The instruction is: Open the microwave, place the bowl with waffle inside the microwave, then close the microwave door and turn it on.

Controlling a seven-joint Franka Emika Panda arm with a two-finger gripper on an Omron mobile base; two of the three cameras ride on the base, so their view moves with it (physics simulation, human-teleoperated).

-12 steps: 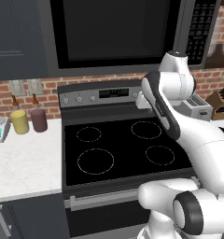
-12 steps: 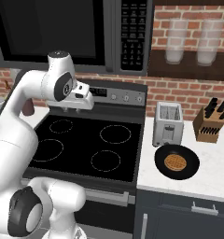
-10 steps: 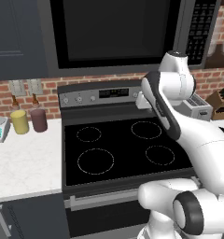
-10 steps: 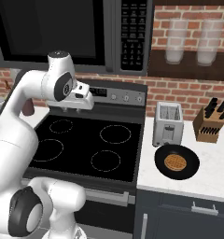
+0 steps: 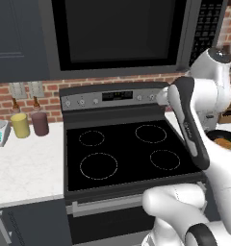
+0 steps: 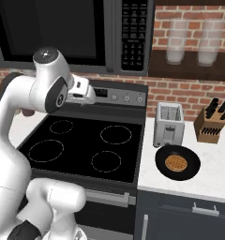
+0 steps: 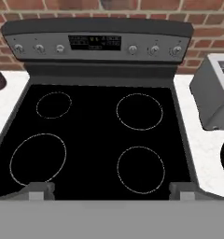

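The microwave [image 5: 118,33] hangs above the stove, and its door [image 6: 53,28] with the black glass is closed. A column of buttons [image 6: 133,33] sits at its right. The black bowl [image 6: 192,165] stands on the counter to the right of the stove, in front of the toaster, with the waffle [image 6: 176,163] lying in it. The bowl [image 5: 221,136] and waffle [image 5: 224,143] also peek out past my arm. My gripper [image 6: 89,95] hovers over the back of the stove below the microwave. In the hand view the gripper [image 7: 111,193] is open and empty, looking down at the cooktop.
The black stove [image 6: 81,145] lies below my hand, with its knob panel [image 7: 97,44] behind. A silver toaster [image 6: 168,124] and a knife block [image 6: 210,124] stand on the right counter. A yellow cup [image 5: 20,125] and a maroon cup [image 5: 40,123] stand on the left counter.
My arm's elbow has drawn back a little toward the base. The hand stays at about the same spot over the stove, still open. Bowl and microwave have not moved.
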